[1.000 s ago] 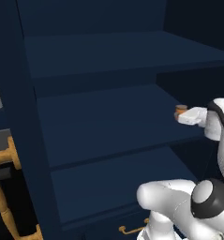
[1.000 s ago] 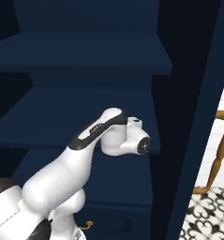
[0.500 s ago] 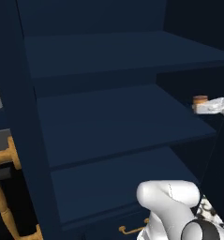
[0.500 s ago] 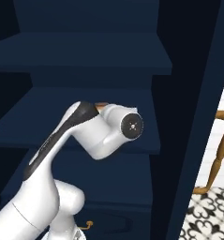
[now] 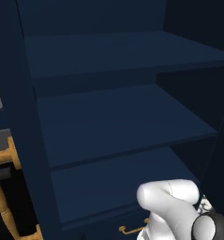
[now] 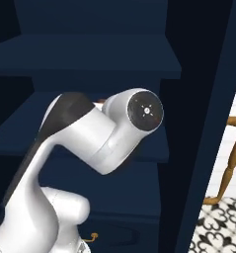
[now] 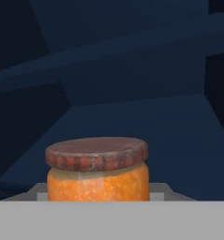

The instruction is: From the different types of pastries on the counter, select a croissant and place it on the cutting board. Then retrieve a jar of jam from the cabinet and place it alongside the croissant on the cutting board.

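Now the second part of the task is in hand: before the navy cabinet (image 5: pixel 113 126), the pincer (image 7: pixel 98 199) is pinching the jar of jam (image 7: pixel 98 171) between its tips. Next, I judge, it must carry the jar to the cutting board.

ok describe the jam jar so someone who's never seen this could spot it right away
Start from the tall dark navy cabinet with its plain shelves. In the hand view, the jar of jam sits close in front of the camera, between the gripper's fingers, with a shelf behind it. It is a short orange-red cylinder under a darker brownish lid, the one warm-coloured thing against all that navy.
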Available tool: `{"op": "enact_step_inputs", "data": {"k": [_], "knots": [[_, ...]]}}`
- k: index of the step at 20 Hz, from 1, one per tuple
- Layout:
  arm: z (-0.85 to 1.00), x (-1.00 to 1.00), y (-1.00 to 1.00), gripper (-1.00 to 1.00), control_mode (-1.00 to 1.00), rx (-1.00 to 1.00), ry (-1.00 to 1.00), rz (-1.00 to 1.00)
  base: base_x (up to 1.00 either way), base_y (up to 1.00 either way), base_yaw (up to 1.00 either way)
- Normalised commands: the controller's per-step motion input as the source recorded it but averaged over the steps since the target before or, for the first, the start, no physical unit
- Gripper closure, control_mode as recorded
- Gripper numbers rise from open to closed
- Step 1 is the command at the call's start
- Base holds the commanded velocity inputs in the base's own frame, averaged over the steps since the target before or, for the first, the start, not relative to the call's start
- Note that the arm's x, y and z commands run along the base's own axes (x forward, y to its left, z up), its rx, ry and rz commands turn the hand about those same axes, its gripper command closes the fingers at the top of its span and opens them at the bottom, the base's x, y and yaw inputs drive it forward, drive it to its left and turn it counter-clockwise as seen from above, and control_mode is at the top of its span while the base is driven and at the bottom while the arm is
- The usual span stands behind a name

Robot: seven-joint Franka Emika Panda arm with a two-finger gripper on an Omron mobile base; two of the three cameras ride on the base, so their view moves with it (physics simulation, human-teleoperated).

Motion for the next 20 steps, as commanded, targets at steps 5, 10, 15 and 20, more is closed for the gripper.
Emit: {"op": "enact_step_inputs", "data": {"k": [5,10,15,20], "knots": [[0.39,-1.00,-0.06,1.00,-1.00,0.00,-0.01,0.00,0.00,0.00,0.00],[0.26,-1.00,0.06,1.00,-1.00,0.00,-0.05,0.00,0.00,0.00,0.00],[0.10,-0.78,0.07,1.00,-1.00,-0.02,-0.07,0.00,0.00,0.00,0.00],[0.00,0.00,0.00,1.00,-1.00,0.00,0.00,0.00,0.00,0.00,0.00]]}}
